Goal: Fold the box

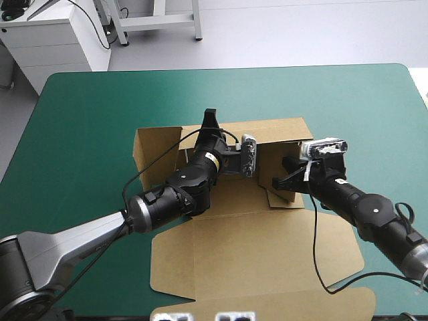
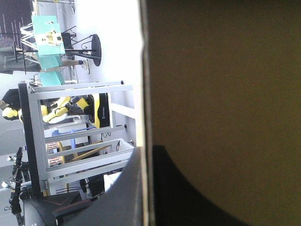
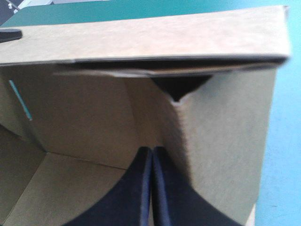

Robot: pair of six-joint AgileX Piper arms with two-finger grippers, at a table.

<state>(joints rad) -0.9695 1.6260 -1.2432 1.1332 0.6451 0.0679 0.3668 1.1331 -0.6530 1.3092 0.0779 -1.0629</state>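
The brown box (image 1: 221, 227) lies mid-table with its far walls raised and its lid flat toward the near edge. My left gripper (image 1: 210, 124) reaches over the tray from the left and is shut on the top edge of the far wall (image 2: 225, 94), which passes edge-on between the black fingers (image 2: 188, 197). My right gripper (image 1: 282, 179) sits inside the tray's right end. Its fingers (image 3: 162, 188) are shut on nothing beside a side flap (image 3: 155, 122) at the corner where the far wall (image 3: 141, 42) meets the right wall (image 3: 225, 141).
Teal-green cover (image 1: 87, 120) shows all round the box, widest on the left and at the far side. The flat lid (image 1: 267, 267) reaches almost to the near edge. A black cable loops over the lid by the right arm.
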